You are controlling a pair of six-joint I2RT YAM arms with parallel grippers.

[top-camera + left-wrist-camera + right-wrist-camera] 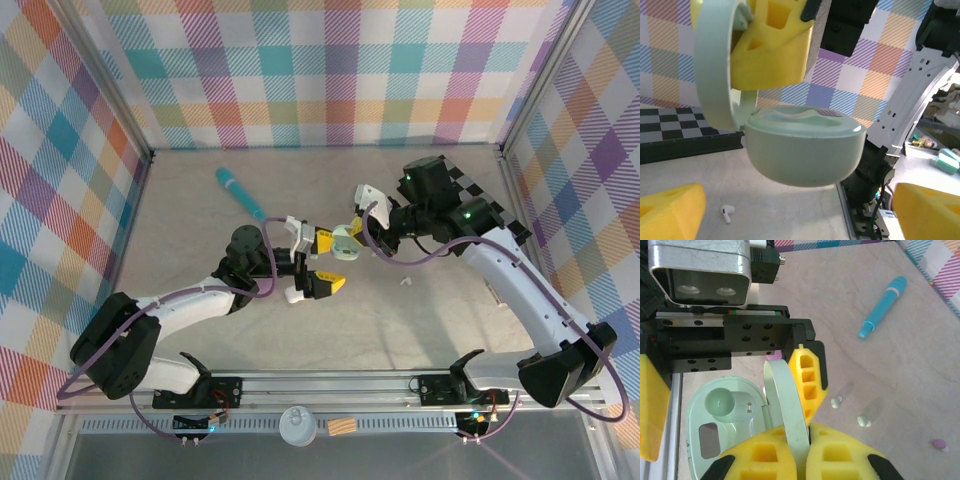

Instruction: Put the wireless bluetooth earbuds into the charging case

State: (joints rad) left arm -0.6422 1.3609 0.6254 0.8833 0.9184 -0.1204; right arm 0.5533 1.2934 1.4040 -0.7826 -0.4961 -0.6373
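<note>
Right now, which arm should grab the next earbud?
Left. The left gripper is open and empty, straddling the charging case, with a white earbud on the table nearby. The right gripper is shut on the case's open lid, holding it, so it probably shouldn't let go.

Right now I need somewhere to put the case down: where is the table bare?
Bare: the near middle of the table, this side of the earbud, and the far strip right of the teal pen. Crowded: the centre, where the left end effector and right end effector meet at the case.
</note>
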